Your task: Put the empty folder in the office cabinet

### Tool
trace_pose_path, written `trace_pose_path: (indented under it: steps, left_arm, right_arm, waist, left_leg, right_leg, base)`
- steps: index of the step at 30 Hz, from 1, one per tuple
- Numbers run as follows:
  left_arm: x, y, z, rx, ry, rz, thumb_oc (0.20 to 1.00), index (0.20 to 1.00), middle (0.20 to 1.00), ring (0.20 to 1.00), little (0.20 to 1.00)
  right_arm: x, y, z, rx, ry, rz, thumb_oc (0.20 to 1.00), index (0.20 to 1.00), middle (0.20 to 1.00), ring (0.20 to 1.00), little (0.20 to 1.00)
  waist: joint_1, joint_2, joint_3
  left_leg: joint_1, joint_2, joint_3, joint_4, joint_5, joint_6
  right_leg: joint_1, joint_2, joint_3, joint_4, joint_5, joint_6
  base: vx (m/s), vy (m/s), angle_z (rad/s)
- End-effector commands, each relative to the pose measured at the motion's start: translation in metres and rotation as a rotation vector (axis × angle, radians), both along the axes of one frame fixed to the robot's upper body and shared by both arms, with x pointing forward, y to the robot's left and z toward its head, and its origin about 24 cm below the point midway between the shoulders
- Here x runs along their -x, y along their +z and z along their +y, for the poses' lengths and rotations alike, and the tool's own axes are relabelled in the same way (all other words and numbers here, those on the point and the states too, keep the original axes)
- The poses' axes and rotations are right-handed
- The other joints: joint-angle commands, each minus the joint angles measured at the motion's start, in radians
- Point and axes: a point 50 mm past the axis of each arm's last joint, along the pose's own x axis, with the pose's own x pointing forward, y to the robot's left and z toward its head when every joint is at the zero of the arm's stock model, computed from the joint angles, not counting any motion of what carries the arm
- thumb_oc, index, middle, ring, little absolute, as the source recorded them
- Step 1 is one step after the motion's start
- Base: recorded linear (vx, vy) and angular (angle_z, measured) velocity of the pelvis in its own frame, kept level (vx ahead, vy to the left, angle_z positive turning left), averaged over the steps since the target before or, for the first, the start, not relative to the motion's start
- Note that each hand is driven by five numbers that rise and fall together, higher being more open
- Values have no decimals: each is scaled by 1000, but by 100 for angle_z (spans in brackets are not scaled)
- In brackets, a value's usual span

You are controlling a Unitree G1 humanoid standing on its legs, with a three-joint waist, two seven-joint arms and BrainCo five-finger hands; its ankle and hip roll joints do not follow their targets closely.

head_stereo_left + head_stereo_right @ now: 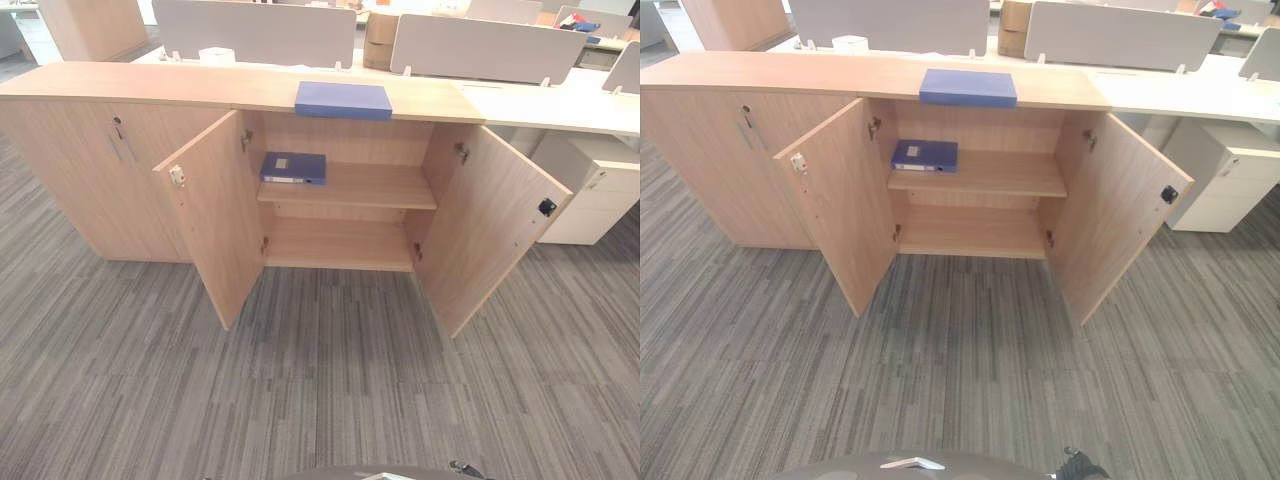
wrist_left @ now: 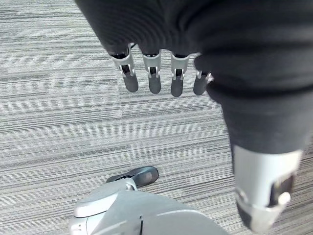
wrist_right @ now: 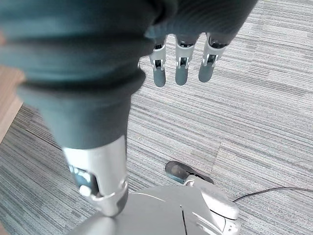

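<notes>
Silver fingers hang straight and empty on the left hand and right hand, both over carpet. Well apart, the blue folder lies atop the cabinet; a clumsy grab might knock it off the front.
</notes>
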Motion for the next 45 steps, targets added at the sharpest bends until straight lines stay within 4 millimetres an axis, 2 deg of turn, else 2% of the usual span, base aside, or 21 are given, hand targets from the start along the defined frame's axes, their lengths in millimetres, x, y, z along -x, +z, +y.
trace_pose_path:
  steps: [1, 18, 20, 21, 22, 23, 24, 25, 26, 27, 29, 31, 33, 34, 35, 36, 39, 42, 43, 44, 45]
  left_arm:
    - [-6, -1, -5, -1, 27, 14, 1000, 1000, 1000, 1000, 1000]
    - [-4, -1, -3, 1, 59, 13, 1000, 1000, 1000, 1000, 1000]
    - [-13, 1, -1, -5, 69, -16, 1000, 1000, 1000, 1000, 1000]
    - [-24, 2, 1, -10, 81, -53, 1000, 1000, 1000, 1000, 1000]
    - [-32, 4, 1, -12, 87, -80, 1000, 1000, 1000, 1000, 1000]
    - [-34, 4, 2, -18, 102, -86, 1000, 1000, 1000, 1000, 1000]
    - [-34, 4, 2, -18, 102, -86, 1000, 1000, 1000, 1000, 1000]
    - [-15, 1, 2, -18, 105, -33, 1000, 1000, 1000, 1000, 1000]
    - [-15, 1, 2, -18, 105, -33, 1000, 1000, 1000, 1000, 1000]
    - [-7, 0, 2, -20, 108, -9, 1000, 1000, 1000, 1000, 1000]
    - [0, 0, 5, -36, 121, 5, 1000, 1000, 1000, 1000, 1000]
    - [0, 1, 7, -43, 130, 4, 1000, 1000, 1000, 1000, 1000]
    - [6, 0, 7, -49, 131, 17, 1000, 1000, 1000, 1000, 1000]
    - [6, 0, 7, -49, 131, 17, 1000, 1000, 1000, 1000, 1000]
    - [24, -1, 5, -47, 158, 53, 1000, 1000, 1000, 1000, 1000]
    - [28, -1, 6, -49, 167, 60, 1000, 1000, 1000, 1000, 1000]
    - [34, -1, 9, -59, 185, 68, 1000, 1000, 1000, 1000, 1000]
    - [33, 1, 15, -71, 195, 65, 1000, 1000, 1000, 1000, 1000]
    - [33, 1, 15, -71, 195, 65, 1000, 1000, 1000, 1000, 1000]
    - [32, 2, 23, -91, 185, 71, 1000, 1000, 1000, 1000, 1000]
    - [30, 3, 26, -98, 185, 68, 1000, 1000, 1000, 1000, 1000]
  right_arm:
    - [-7, 1, -4, 15, 70, 8, 1000, 1000, 1000, 1000, 1000]
    - [-9, 2, -4, 13, 85, 6, 1000, 1000, 1000, 1000, 1000]
    - [-20, 4, -4, 11, 105, -31, 1000, 1000, 1000, 1000, 1000]
    - [-28, 6, -4, 13, 110, -57, 1000, 1000, 1000, 1000, 1000]
    - [-31, 7, -8, 25, 106, -66, 1000, 1000, 1000, 1000, 1000]
    - [-35, 8, -12, 39, 94, -82, 1000, 1000, 1000, 1000, 1000]
    - [-35, 8, -12, 39, 94, -82, 1000, 1000, 1000, 1000, 1000]
    - [-37, 10, -18, 54, 81, -99, 1000, 1000, 1000, 1000, 1000]
    - [-37, 10, -18, 54, 81, -99, 1000, 1000, 1000, 1000, 1000]
    - [-41, 12, -19, 56, 84, -116, 1000, 1000, 1000, 1000, 1000]
    - [-47, 15, -24, 64, 79, -143, 1000, 1000, 1000, 1000, 1000]
    - [-49, 16, -27, 74, 67, -155, 1000, 1000, 1000, 1000, 1000]
    - [-47, 17, -35, 90, 15, -164, 1000, 1000, 1000, 1000, 1000]
    - [-47, 17, -35, 90, 15, -164, 1000, 1000, 1000, 1000, 1000]
    - [-40, 16, -39, 91, -29, -154, 1000, 1000, 1000, 1000, 1000]
    - [-38, 16, -39, 89, -35, -152, 1000, 1000, 1000, 1000, 1000]
    - [-30, 14, -37, 87, -13, -128, 1000, 1000, 1000, 1000, 1000]
    - [-28, 12, -31, 78, 27, -125, 1000, 1000, 1000, 1000, 1000]
    - [-28, 12, -31, 78, 27, -125, 1000, 1000, 1000, 1000, 1000]
    - [-27, 11, -21, 49, 80, -120, 1000, 1000, 1000, 1000, 1000]
    - [-30, 11, -17, 41, 93, -128, 1000, 1000, 1000, 1000, 1000]
  waist:
    - [-5, 25, 15]
    - [-4, 26, 25]
    - [-1, 14, 74]
    - [4, 6, 110]
    - [11, 4, 139]
    - [12, 2, 153]
    - [12, 2, 153]
    - [40, 9, 168]
    - [40, 9, 168]
    - [62, 24, 179]
    - [86, 40, 212]
    - [93, 42, 227]
    - [100, 52, 236]
    - [100, 52, 236]
    - [113, 73, 198]
    - [121, 78, 184]
    - [144, 84, 142]
    - [156, 65, 115]
    - [156, 65, 115]
    - [161, 16, 89]
    - [162, -7, 83]
  left_leg:
    - [-14, 26, 28, -10, -27, -51]
    - [-14, 39, 24, -7, -24, -62]
    - [-126, 50, 31, 200, -40, -83]
    - [-229, 54, 32, 348, -23, -97]
    - [-310, 60, 19, 452, 30, -109]
    - [-361, 80, 38, 465, 57, -107]
    - [-361, 80, 38, 465, 57, -107]
    - [-470, 131, 118, 368, 116, -87]
    - [-470, 131, 118, 368, 116, -87]
    - [-509, 140, 109, 302, 179, -97]
    - [-552, 152, 99, 155, 246, -121]
    - [-583, 161, 117, 104, 262, -131]
    - [-617, 196, 199, 22, 281, -142]
    - [-617, 196, 199, 22, 281, -142]
    - [-613, 236, 250, -5, 315, -153]
    - [-610, 247, 255, -2, 330, -161]
    - [-589, 260, 244, 5, 365, -160]
    - [-581, 249, 211, 16, 394, -159]
    - [-581, 249, 211, 16, 394, -159]
    - [-570, 217, 209, 75, 378, -131]
    - [-567, 195, 214, 92, 352, -111]
  right_leg:
    - [30, 6, -24, 1, -45, 63]
    - [31, 14, -32, 4, -57, 56]
    - [19, 10, -16, 32, -71, 41]
    - [6, 4, -19, 51, -72, 31]
    - [-3, 0, -28, 61, -70, 24]
    - [0, -5, -38, 61, -77, 23]
    - [0, -5, -38, 61, -77, 23]
    - [26, -2, -24, 60, -100, 23]
    - [26, -2, -24, 60, -100, 23]
    - [41, 11, -8, 57, -113, 23]
    - [81, 11, 15, 68, -150, 21]
    - [102, 5, 21, 70, -163, 22]
    - [155, -3, 37, 60, -191, 27]
    - [155, -3, 37, 60, -191, 27]
    - [218, 4, 95, 47, -229, 33]
    - [243, 7, 123, 47, -247, 33]
    - [306, -6, 184, 54, -293, 37]
    - [336, -32, 213, 75, -321, 53]
    - [336, -32, 213, 75, -321, 53]
    - [315, -93, 201, 150, -227, 101]
    - [287, -109, 203, 204, -124, 126]
  base:
    - [0, 0, 0]
    - [-2, -28, 0]
    - [-173, -132, -3]
    - [-234, -123, -16]
    - [-148, -118, -2]
    - [-50, -67, 10]
    - [248, 45, 15]
    - [230, 69, -1]
    - [345, 115, -11]
    - [209, 92, -8]
    - [295, 110, -26]
    - [181, 63, -25]
    - [211, 114, -14]
    - [474, 247, -27]
    - [532, 249, -31]
    - [532, 249, -31]
    - [547, 218, -88]
    - [408, 180, -88]
    - [792, 315, -61]
    - [718, 265, -43]
    - [805, 311, -44]
